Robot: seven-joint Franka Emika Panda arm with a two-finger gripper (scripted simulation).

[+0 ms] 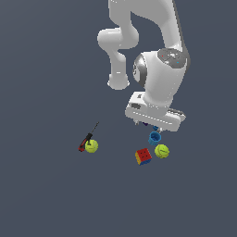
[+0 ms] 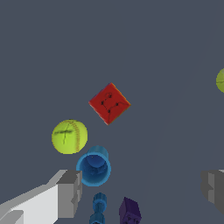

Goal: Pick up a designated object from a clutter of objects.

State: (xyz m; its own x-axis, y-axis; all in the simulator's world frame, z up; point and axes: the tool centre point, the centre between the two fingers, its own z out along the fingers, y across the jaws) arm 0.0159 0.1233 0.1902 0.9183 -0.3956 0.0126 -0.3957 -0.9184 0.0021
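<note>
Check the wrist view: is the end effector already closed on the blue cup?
No. The end effector is wide open, and the blue cup sits beside one finger, ungripped.

no readable text, labels, brands or numbers anywhere, puzzle cube red face shows only small dark marks, not legible, tennis ball has seam lines and illegible dark marks, no logo visible
</note>
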